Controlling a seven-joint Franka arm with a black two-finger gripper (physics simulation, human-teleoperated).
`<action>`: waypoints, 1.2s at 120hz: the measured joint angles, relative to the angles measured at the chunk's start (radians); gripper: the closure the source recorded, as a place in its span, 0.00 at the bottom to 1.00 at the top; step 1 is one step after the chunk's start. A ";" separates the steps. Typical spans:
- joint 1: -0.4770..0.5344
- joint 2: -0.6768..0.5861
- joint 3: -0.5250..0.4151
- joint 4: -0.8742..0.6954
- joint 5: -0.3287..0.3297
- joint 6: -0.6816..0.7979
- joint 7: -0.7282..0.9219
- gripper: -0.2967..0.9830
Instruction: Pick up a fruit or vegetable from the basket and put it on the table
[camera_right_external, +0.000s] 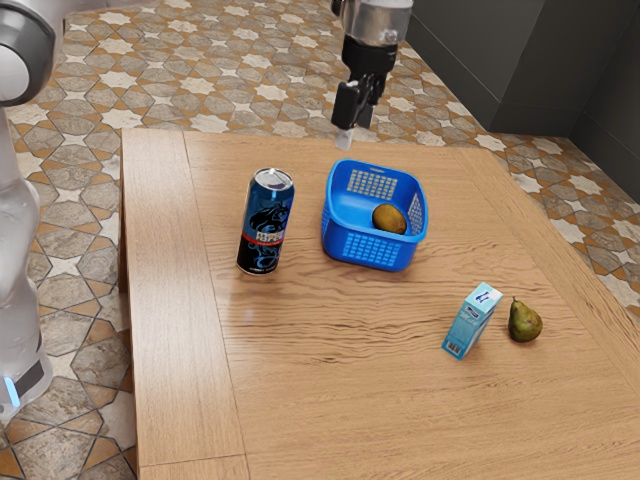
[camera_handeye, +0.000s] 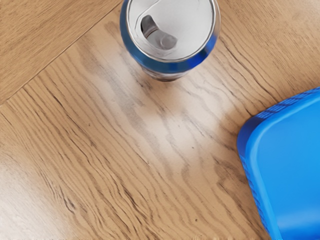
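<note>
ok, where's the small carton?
Exterior view: the carton stands on the table toward the exterior view's right, just beside the pear, nearer the camera than the blue basket.

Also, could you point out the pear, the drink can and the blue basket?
Pear (camera_right_external: 525, 323): exterior view, on its rounded body.
Drink can (camera_handeye: 192, 25): wrist view, on its top.
Blue basket (camera_right_external: 372, 250): exterior view, on its near wall.

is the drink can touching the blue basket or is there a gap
Apart. The wrist view shows bare tabletop between the can and the basket.
</note>
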 joint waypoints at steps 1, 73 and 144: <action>0.000 0.000 0.000 0.000 -0.001 0.000 0.000 0.23; -0.079 -0.230 0.070 -0.306 -0.208 -0.049 0.692 0.23; 0.157 -0.047 0.076 -0.475 -0.336 0.346 1.096 0.23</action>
